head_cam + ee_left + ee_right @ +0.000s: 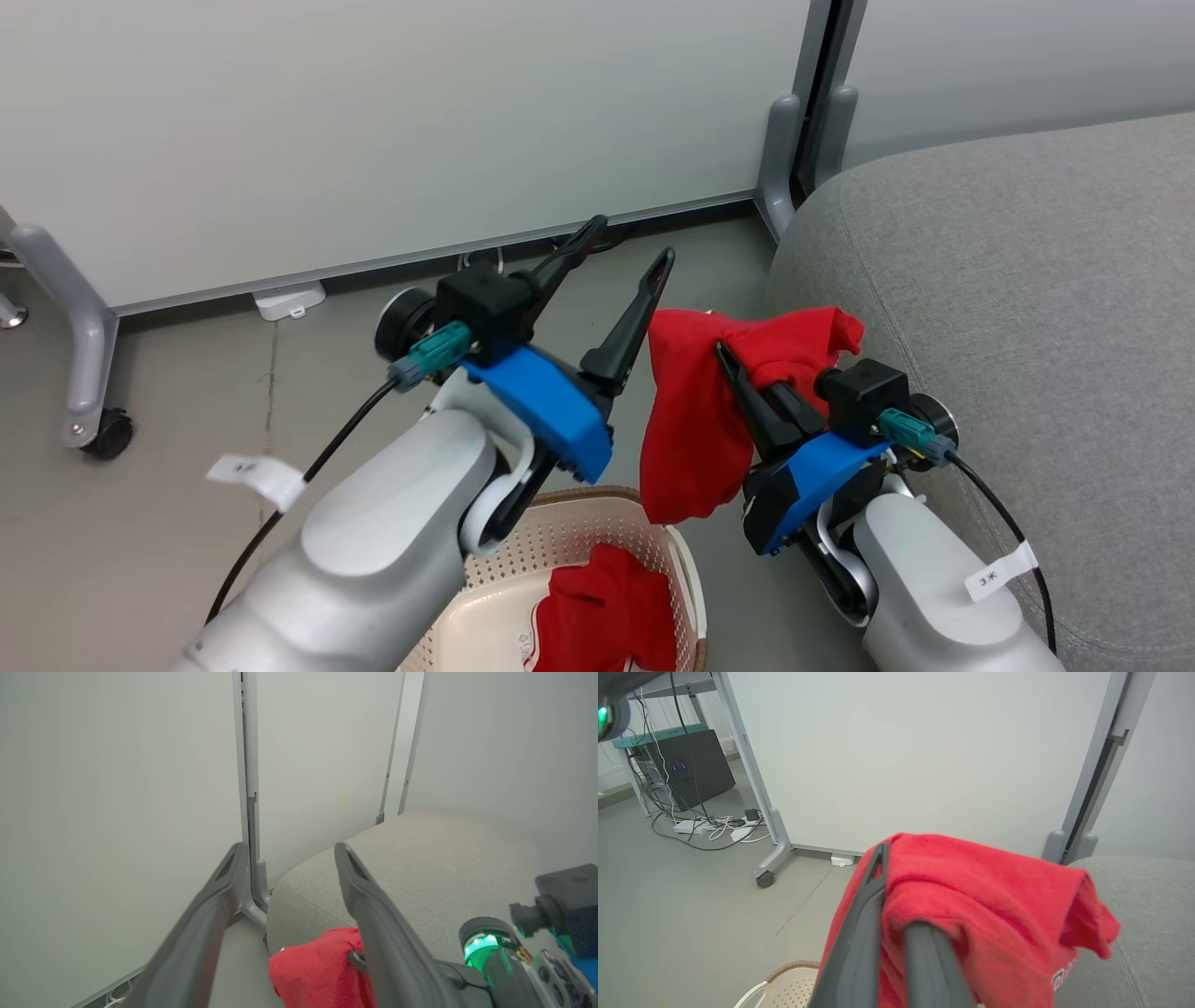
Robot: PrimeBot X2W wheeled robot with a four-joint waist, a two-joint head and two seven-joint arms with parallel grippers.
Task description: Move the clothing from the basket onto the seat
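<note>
Counting two red garments. Gripping the first garment (pixel 695 420) at its bunched top with the right gripper (pixel 742 378), both dark fingers pinching tight on the cloth. Letting it hang in the air with its long axis running up and down: gathered end uppermost, loose end pointing down toward the basket (pixel 560 551), a short flap trailing sideways toward the seat (pixel 1027 280). Holding it above the floor (pixel 168 485), between basket and seat and just beside the seat's rounded corner; not being able to tell whether the flap is touching the upholstery. Showing a bit of white lettering (pixel 1064 975) near one lower edge in the right wrist view.

Finding the second garment (pixel 607 616) lying crumpled inside the basket, toward its right side, with no clear long axis.

Counting one basket, standing upright on the floor near the seat's left side, partly hiding under the left forearm (pixel 373 551). Counting one seat, taking up the right side of the head view.

Counting two grippers. Holding the left gripper (pixel 631 239) spread wide and empty, just left of the hanging garment, fingers pointing up and away toward the wall side.

Counting two white partition panels (pixel 373 121) behind everything, standing on grey feet and meeting near the seat's far corner.
</note>
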